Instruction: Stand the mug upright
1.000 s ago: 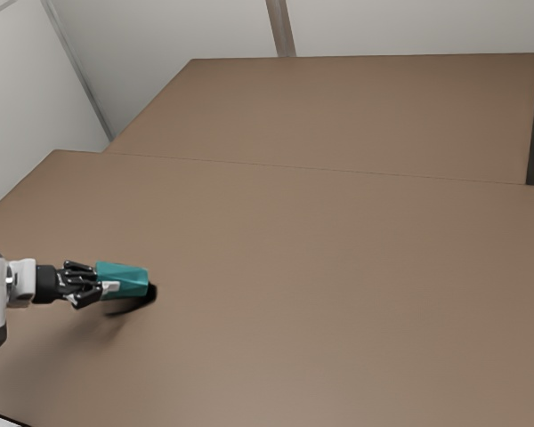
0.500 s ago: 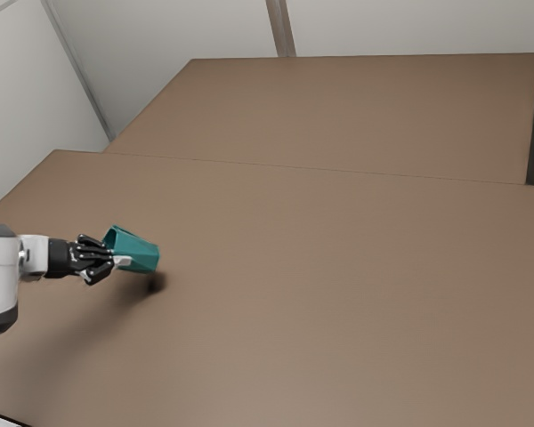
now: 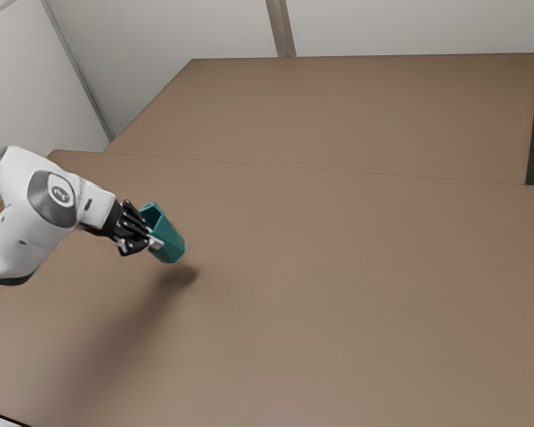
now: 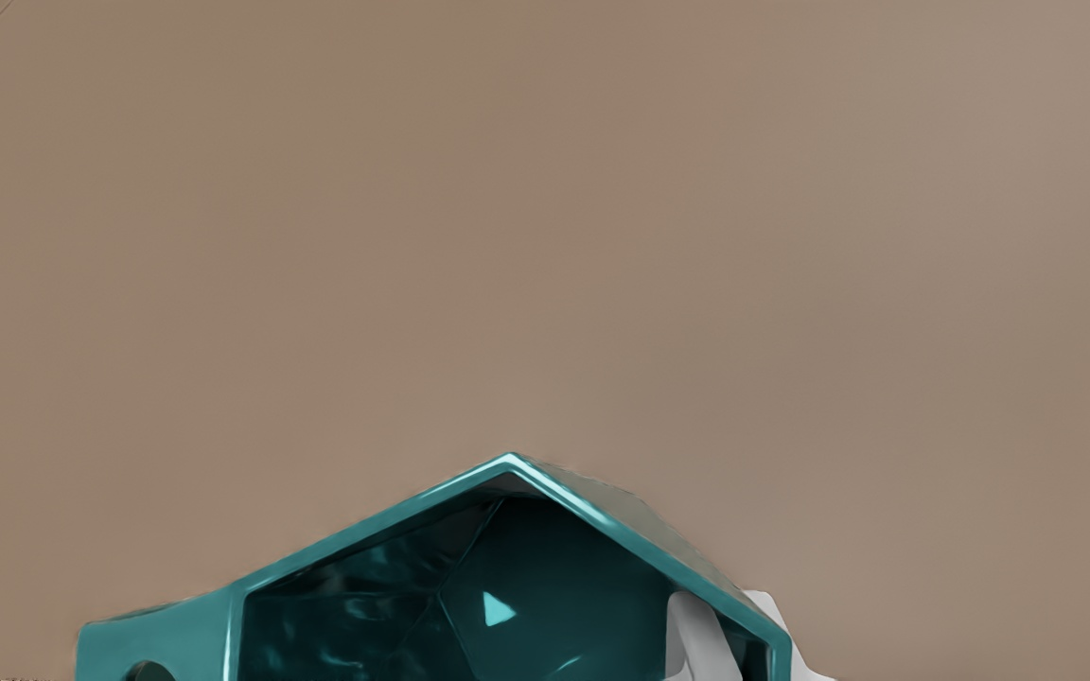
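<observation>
Jaws, two-fingered: closed on one wall of the mug, a pale finger point(image 4: 694, 643) inside the mouth, its fellow outside. The hold across a single wall presumably served to keep the base free for setting down.

Mug point(image 3: 165, 237), teal, faceted, with angular rim: carried above the worktop, not standing on it. Mouth turned toward the jaws, base pointing away from them and, it would seem, downward; body leaning in the exterior view, base toward that view's right. The pose suited a mug meant to end on its base, though how far it leaned from true upright could not be told. Handle point(image 4: 155, 636): at the side away from the gripped wall.

Arm point(image 3: 27, 213), white with grey joint cover: reached in from the exterior view's left. Shadow point(image 3: 176, 277), dark: lay on the worktop point(image 3: 338, 285), plain brown, apart from the mug.

Marks: a round emblem point(image 3: 61, 193) on the joint cover, too small to read. Bright triangle inside the mug probably a reflection, not a label. No legible maker's name or writing.
</observation>
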Robot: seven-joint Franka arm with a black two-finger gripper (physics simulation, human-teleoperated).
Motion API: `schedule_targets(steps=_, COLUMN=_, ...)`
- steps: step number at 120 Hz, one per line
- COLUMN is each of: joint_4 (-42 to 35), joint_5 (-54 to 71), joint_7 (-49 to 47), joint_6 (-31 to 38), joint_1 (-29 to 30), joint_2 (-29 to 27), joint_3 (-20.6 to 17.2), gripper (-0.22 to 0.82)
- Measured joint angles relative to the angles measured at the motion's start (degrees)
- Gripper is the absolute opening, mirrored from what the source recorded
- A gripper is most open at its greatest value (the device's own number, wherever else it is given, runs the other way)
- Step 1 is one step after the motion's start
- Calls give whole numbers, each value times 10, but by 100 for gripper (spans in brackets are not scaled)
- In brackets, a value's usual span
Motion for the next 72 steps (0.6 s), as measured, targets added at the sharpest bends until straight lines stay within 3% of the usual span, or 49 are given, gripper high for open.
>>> schedule_targets(steps=34, joint_4=55, joint_5=251, joint_7=-315, joint_6=-76, joint_1=-74, joint_2=26, joint_3=-7, gripper=-18)
schedule_targets(steps=72, joint_4=63, joint_5=321, joint_7=-575, joint_6=-105, joint_1=-132, joint_2=58, joint_3=6, gripper=-18)
